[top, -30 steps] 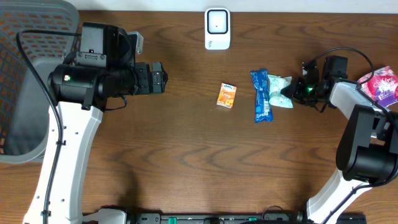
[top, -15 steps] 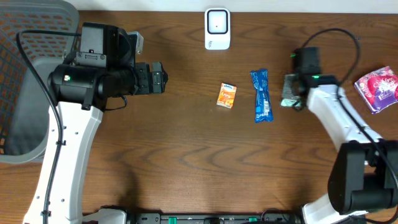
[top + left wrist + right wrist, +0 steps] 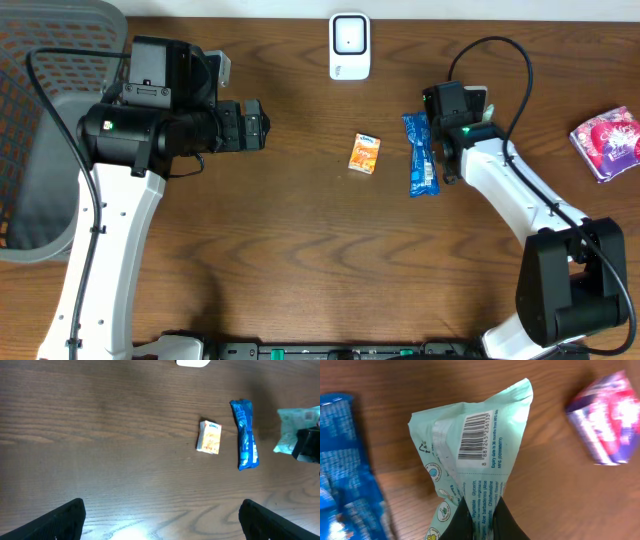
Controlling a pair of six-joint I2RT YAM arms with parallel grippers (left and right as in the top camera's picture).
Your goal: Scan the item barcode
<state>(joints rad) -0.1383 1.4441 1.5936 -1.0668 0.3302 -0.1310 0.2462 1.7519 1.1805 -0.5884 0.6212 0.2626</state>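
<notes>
**Right fingers pinching the mint packet, barcode side showing**

The right gripper (image 3: 481, 521) is clenching its two dark fingers (image 3: 512, 529) on the narrow lower end of a pale mint-green soft plastic packet (image 3: 470, 467). The packet is fanning out beyond the fingertips, and its black-and-white barcode (image 3: 476, 437) is facing the wrist camera. To one side of these fingers a crinkled blue foil wrapper (image 3: 345, 460) is lying on the brown wooden table (image 3: 545, 500). To the other side, farther off, a pink and purple packet (image 3: 605, 420) is resting.

From overhead, the right gripper is hovering just beside the upper end of the blue wrapper. A small orange packet (image 3: 365, 154) is lying past the wrapper from the fingers. The white box-shaped scanner (image 3: 349, 45) is sitting near the table's far edge, apart from the gripper.

The left gripper (image 3: 255, 128) is holding its black fingertips (image 3: 65, 520) spread wide with nothing between them. The orange packet and the blue wrapper are lying well ahead of them. A grey mesh basket (image 3: 40, 200) is sitting behind the left arm.
</notes>
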